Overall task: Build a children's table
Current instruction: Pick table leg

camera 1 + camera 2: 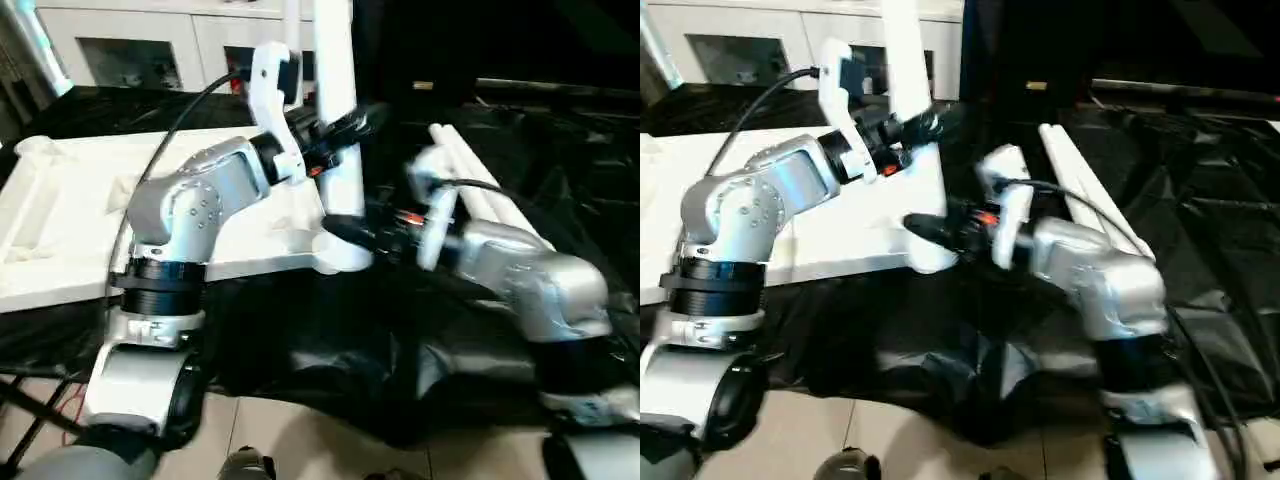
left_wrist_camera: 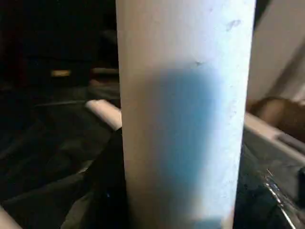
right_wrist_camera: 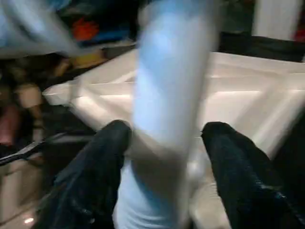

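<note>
The children's table top lies underside up on a black sheet. One white leg stands upright in its near right corner socket. About halfway up that leg my left gripper is shut around it, and the tube looms close in the left wrist view. My right gripper is at the foot of the same leg just above the socket. It is open, with its black fingers on either side of the leg and a gap showing.
Two more white legs lie side by side on the black sheet to the right. A white cabinet with glass doors stands behind the table top. Tiled floor shows at the near edge.
</note>
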Controlling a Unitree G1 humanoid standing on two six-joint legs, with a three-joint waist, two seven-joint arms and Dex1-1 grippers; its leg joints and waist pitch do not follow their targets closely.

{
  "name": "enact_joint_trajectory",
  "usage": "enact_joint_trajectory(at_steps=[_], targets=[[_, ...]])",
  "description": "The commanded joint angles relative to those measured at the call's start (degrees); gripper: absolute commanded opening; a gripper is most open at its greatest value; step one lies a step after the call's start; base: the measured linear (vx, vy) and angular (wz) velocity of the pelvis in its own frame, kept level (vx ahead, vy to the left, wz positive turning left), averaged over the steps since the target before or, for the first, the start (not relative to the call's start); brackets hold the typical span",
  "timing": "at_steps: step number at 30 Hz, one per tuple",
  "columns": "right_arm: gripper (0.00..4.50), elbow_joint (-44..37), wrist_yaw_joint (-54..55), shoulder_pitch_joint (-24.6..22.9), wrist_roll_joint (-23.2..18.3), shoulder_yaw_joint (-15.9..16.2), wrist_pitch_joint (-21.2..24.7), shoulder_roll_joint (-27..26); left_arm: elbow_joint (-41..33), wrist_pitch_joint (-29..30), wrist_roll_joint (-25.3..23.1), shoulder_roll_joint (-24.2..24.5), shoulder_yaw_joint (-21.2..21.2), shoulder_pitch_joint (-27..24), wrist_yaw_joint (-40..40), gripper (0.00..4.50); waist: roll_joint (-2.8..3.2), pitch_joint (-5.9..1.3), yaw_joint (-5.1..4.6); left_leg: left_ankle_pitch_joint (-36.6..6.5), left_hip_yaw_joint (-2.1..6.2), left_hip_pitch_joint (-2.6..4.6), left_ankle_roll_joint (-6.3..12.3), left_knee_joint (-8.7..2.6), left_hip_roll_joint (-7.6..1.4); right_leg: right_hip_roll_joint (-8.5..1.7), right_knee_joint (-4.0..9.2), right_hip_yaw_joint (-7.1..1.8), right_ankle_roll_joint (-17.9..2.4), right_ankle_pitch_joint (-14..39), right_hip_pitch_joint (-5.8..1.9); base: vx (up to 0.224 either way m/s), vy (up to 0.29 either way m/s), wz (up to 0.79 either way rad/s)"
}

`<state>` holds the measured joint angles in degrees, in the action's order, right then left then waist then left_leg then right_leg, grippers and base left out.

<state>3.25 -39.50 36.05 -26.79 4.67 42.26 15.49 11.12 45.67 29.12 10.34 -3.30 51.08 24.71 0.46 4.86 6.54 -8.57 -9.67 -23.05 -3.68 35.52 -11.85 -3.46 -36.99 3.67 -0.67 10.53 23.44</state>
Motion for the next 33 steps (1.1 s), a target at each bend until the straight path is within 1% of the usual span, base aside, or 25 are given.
enact_joint_trajectory(at_steps=[1,2,4,6,8,10,12,14,17,20,21,22,23,24,26,27,28,29,30,31,32,33], targets=[[3.06,0.7,1.3,0.8,-0.1,-1.1,0.8,-0.5,-1.0,0.3,-1.5,0.1,1.5,1.8,-1.5,1.88,-0.55,-5.5,0.05,-9.6,0.21,1.29,-2.19,-3.81,-0.75,-3.96,4.93,-2.59,-7.9,13.1,-3.13,0.0,0.0,0.0],[3.06,0.6,1.1,0.8,-0.2,-1.1,0.6,-0.5,-1.1,0.3,-1.6,-0.1,1.6,1.9,-1.8,1.88,-0.47,-5.5,0.12,-9.9,0.22,1.44,-2.0,-3.83,-0.81,-3.92,4.95,-2.56,-8.0,12.8,-3.0,0.0,0.0,0.0],[3.06,0.5,1.2,0.9,-0.1,-0.9,0.5,-0.9,-1.5,0.3,-1.5,-0.6,1.6,2.0,-2.3,1.88,-0.48,-5.54,0.27,-9.3,0.22,1.28,-1.91,-3.82,-0.83,-3.96,4.77,-2.57,-8.6,11.1,-3.16,0.0,0.0,0.0],[3.06,0.3,2.7,0.7,0.8,0.4,0.4,-2.9,-1.9,0.8,-1.3,-1.6,1.2,2.2,-3.4,1.88,-0.48,-5.56,0.22,-8.9,0.19,1.19,-1.88,-3.79,-0.75,-3.95,4.68,-2.57,-9.0,10.1,-3.18,0.0,0.0,0.0],[3.06,0.7,3.9,0.7,1.5,1.4,0.2,-4.3,-2.1,1.0,-1.4,-2.3,0.8,2.3,-3.9,1.88,-0.47,-5.5,0.1,-9.6,0.17,1.16,-1.84,-3.8,-0.69,-4.03,4.81,-2.55,-9.2,10.9,-3.22,0.0,0.0,0.0],[3.06,2.2,5.7,0.9,2.7,2.3,-0.3,-5.5,-2.0,0.9,-1.5,-2.7,0.7,2.5,-4.2,1.88,-0.48,-5.46,0.03,-10.2,0.22,1.24,-2.22,-3.88,-0.69,-4.08,5.02,-2.52,-8.9,12.7,-3.15,0.0,0.0,0.0],[3.06,3.2,7.1,1.1,3.1,1.7,-0.2,-6.2,-2.0,1.0,-1.4,-2.8,0.6,2.7,-4.4,1.88,-0.39,-5.4,-0.04,-10.8,0.28,1.29,-2.52,-3.99,-0.74,-4.06,5.1,-2.51,-8.5,13.5,-3.08,0.0,0.0,0.0],[2.78,3.6,7.8,1.2,2.8,1.1,0.1,-6.7,-1.8,0.9,-1.5,-2.8,0.5,2.8,-4.4,1.88,-0.34,-5.45,-0.05,-11.0,0.3,1.34,-2.67,-3.98,-0.73,-4.03,5.08,-2.55,-8.3,13.4,-3.06,0.0,0.0,0.0],[2.68,3.1,7.3,1.2,2.6,0.7,0.4,-6.4,-1.8,0.8,-1.6,-2.7,0.3,2.9,-4.6,1.88,-0.29,-5.46,0.0,-10.9,0.3,1.35,-2.67,-3.99,-0.75,-3.97,5.02,-2.57,-8.1,12.4,-3.09,0.0,0.0,0.0],[2.28,2.5,6.4,1.2,2.3,0.3,0.3,-6.1,-1.7,0.9,-1.7,-2.3,0.1,2.8,-4.4,1.88,-0.32,-5.5,0.06,-10.4,0.29,1.26,-2.55,-3.98,-0.73,-3.96,4.9,-2.58,-8.2,11.1,-3.19,0.0,0.0,0.0],[2.28,2.5,6.2,1.2,2.2,0.2,0.1,-6.0,-1.9,1.1,-1.2,-2.1,0.2,2.6,-3.4,1.88,-0.16,-5.49,0.08,-10.5,0.31,1.29,-2.54,-3.97,-0.72,-3.98,4.9,-2.58,-8.2,11.2,-3.16,0.0,0.0,0.0],[2.28,2.4,5.8,1.1,2.0,0.1,-0.1,-5.7,-2.1,1.1,-0.7,-2.3,-0.3,2.4,-3.6,1.88,-0.15,-5.49,0.03,-10.7,0.29,1.3,-2.56,-3.95,-0.69,-3.92,4.92,-2.58,-8.2,11.4,-3.16,0.0,0.0,0.0],[2.11,2.3,5.5,1.0,1.9,0.2,-0.2,-5.6,-2.1,1.1,-0.7,-2.3,-0.4,2.3,-3.6,1.88,-0.2,-5.49,0.03,-10.8,0.28,1.31,-2.54,-3.96,-0.7,-3.95,4.97,-2.59,-8.3,11.4,-3.18,0.0,0.0,0.0],[2.04,2.0,4.8,0.9,1.5,0.1,-0.5,-5.4,-1.9,0.9,-0.9,-2.5,-0.8,2.3,-4.3,1.88,-0.18,-5.47,0.04,-11.0,0.28,1.31,-2.56,-3.96,-0.7,-3.99,5.0,-2.58,-8.3,11.7,-3.19,0.0,0.0,0.0],[2.0,1.9,4.6,0.8,1.4,0.1,-0.6,-5.2,-1.7,0.7,-1.0,-2.5,-1.0,2.4,-4.6,1.88,-0.23,-5.48,0.06,-11.0,0.29,1.32,-2.51,-3.96,-0.74,-3.95,4.98,-2.56,-8.3,11.7,-3.21,0.0,0.0,0.0],[1.99,1.0,2.8,0.4,0.5,0.0,-0.7,-4.7,-1.3,0.7,-0.9,-2.4,-1.1,2.5,-4.3,1.88,-0.24,-5.46,0.07,-11.0,0.29,1.28,-2.44,-3.95,-0.72,-3.98,5.01,-2.58,-8.4,11.7,-3.2,0.0,0.0,0.0],[1.98,0.3,1.4,0.1,-0.2,-0.1,-0.5,-4.2,-1.3,0.8,-0.7,-2.1,-1.0,2.4,-3.6,2.23,-0.33,-5.49,0.13,-11.0,0.27,1.32,-2.31,-3.94,-0.71,-3.98,5.01,-2.56,-8.4,11.8,-3.27,0.0,0.0,0.0],[1.98,0.3,1.4,0.1,-0.2,-0.1,-0.5,-4.2,-1.3,0.8,-0.7,-2.1,-1.0,2.4,-3.6,2.44,-0.31,-5.47,0.17,-11.0,0.29,1.35,-2.25,-3.93,-0.75,-3.98,5.01,-2.57,-8.4,11.8,-3.23,0.0,0.0,0.0],[1.98,-0.9,-1.2,-0.4,-1.5,-0.1,-0.5,-3.2,-1.5,0.9,-0.4,-1.8,-0.7,2.2,-2.4,2.44,-0.35,-5.49,0.21,-10.7,0.29,1.29,-2.15,-3.93,-0.75,-3.95,4.96,-2.57,-8.4,11.5,-3.28,0.0,0.0,0.0],[1.97,-1.6,-2.5,-0.7,-2.2,-0.1,-0.3,-2.6,-1.2,0.5,-0.2,-1.9,-1.1,2.2,-2.3,2.58,-0.38,-5.49,0.34,-10.6,0.27,1.29,-1.84,-3.9,-0.78,-3.97,4.96,-2.6,-8.3,11.2,-3.34,0.0,0.0,0.0],[1.97,-1.7,-2.7,-0.7,-2.4,-0.1,-0.2,-2.5,-1.1,0.5,-0.1,-2.0,-1.2,2.2,-2.3,2.58,-0.4,-5.49,0.31,-10.5,0.29,1.18,-1.78,-3.89,-0.73,-3.92,4.89,-2.58,-8.3,11.0,-3.41,0.0,0.0,0.0],[1.96,-2.8,-5.4,-1.2,-3.8,-0.1,0.1,-1.4,-0.2,0.2,1.8,-2.1,-2.4,2.2,0.1,2.58,-0.45,-5.47,0.32,-10.2,0.17,1.15,-1.42,-3.78,-0.58,-3.99,5.08,-2.56,-8.5,11.4,-3.44,0.0,0.0,0.0]])
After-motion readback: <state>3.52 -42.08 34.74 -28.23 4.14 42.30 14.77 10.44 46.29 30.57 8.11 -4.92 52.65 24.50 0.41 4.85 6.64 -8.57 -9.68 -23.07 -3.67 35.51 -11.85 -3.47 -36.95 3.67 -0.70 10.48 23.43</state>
